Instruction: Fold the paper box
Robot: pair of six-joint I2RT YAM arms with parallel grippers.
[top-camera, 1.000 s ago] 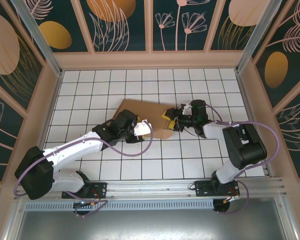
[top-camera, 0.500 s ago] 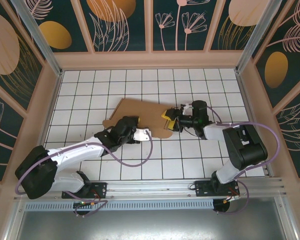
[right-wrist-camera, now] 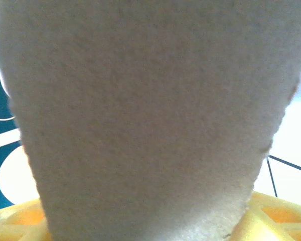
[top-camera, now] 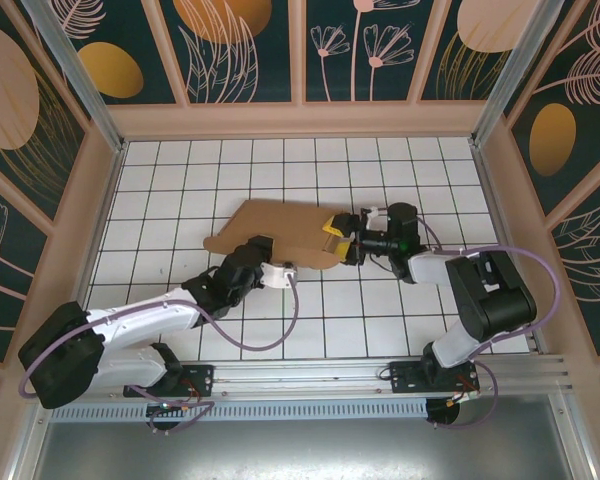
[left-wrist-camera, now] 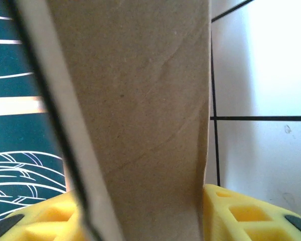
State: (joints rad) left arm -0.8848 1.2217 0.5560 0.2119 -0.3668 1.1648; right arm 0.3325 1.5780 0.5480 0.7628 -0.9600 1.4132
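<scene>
**Cardboard sheet met at its near edge and its 3 o'clock end**

Brown corrugated board, the paper box (top-camera: 275, 228) rests near the middle of the white tiled table (top-camera: 180, 170). It is not yet a box: one broad panel faces up, and no wall stands erect. Its long axis runs roughly from 9 to 3 o'clock in the top view, with the 3 o'clock end a little nearer to my bases.

My left claw (top-camera: 280, 266) meets the near long edge, so the sheet lies at 12 o'clock from it. In the left wrist view the board rises between my yellow fingers (left-wrist-camera: 241, 216) and touches the right-hand one. I cannot tell whether the pair pinches it.

My right claw (top-camera: 335, 238) meets the short end at 3 o'clock, so the sheet stretches away from it toward 9 o'clock. In the right wrist view the board covers the gap between the fingers (right-wrist-camera: 271, 216). I cannot tell whether there is a grip here either.

Both claws are at the board. I judge that the left one, on the long side, is better placed to turn a panel over a crease running along the axis, while the right one steadies the end.
</scene>
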